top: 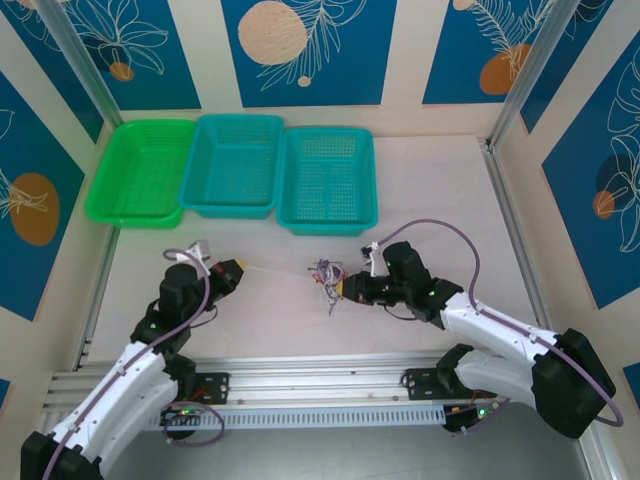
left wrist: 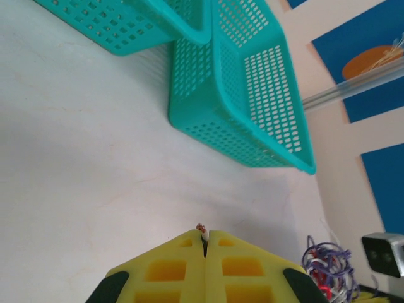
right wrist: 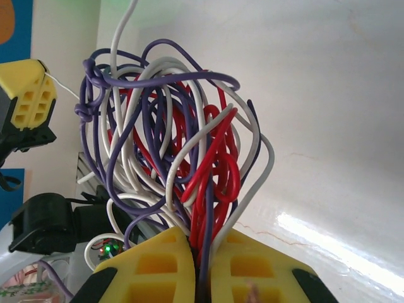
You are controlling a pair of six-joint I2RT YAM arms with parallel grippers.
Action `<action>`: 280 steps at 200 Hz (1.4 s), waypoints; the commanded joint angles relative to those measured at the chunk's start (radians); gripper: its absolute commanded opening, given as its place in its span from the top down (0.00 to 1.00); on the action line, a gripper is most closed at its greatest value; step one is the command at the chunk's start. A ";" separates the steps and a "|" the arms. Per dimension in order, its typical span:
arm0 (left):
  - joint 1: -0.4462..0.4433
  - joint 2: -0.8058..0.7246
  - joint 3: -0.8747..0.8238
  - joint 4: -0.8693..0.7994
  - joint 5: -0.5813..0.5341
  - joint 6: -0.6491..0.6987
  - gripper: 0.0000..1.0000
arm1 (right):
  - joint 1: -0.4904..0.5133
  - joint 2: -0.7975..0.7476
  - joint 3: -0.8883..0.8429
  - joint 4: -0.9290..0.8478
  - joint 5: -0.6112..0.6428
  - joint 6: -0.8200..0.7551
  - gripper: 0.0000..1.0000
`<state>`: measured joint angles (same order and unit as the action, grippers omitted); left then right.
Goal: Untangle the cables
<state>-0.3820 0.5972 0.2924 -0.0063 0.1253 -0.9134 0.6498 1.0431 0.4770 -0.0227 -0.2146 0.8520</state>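
The cables (top: pixel 324 275) form a small knot of white, red and dark purple wires at mid-table. My right gripper (top: pixel 345 287) is at the knot's right side. In the right wrist view it (right wrist: pixel 201 252) is shut on several strands of the tangle (right wrist: pixel 177 139), which fans out above its yellow fingers. My left gripper (top: pixel 238 272) sits left of the knot, shut on the frayed end of the white wire (left wrist: pixel 202 230) that pokes out between its fingertips (left wrist: pixel 204 237). A thin white strand (top: pixel 275 271) runs from there to the knot (left wrist: pixel 327 262).
Three baskets line the back of the table: a green one (top: pixel 140 170) and two teal ones (top: pixel 235 160) (top: pixel 328 178). The nearer teal basket (left wrist: pixel 252 95) lies ahead of the left gripper. The left gripper (right wrist: pixel 28 95) shows beyond the tangle.
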 commanded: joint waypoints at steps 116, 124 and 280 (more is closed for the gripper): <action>-0.072 -0.089 -0.063 0.331 0.248 0.639 0.61 | -0.067 0.020 0.365 -0.293 -0.302 -0.244 1.00; -0.080 -0.098 -0.056 0.342 0.270 0.658 0.56 | -0.071 0.022 0.381 -0.318 -0.291 -0.246 1.00; -0.290 0.479 0.203 0.659 0.215 1.170 0.16 | -0.060 0.026 0.441 -0.385 -0.408 -0.249 1.00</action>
<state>-0.6636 1.0336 0.4530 0.4915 0.3252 0.2390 0.5716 1.0718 0.9089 -0.4194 -0.5854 0.5976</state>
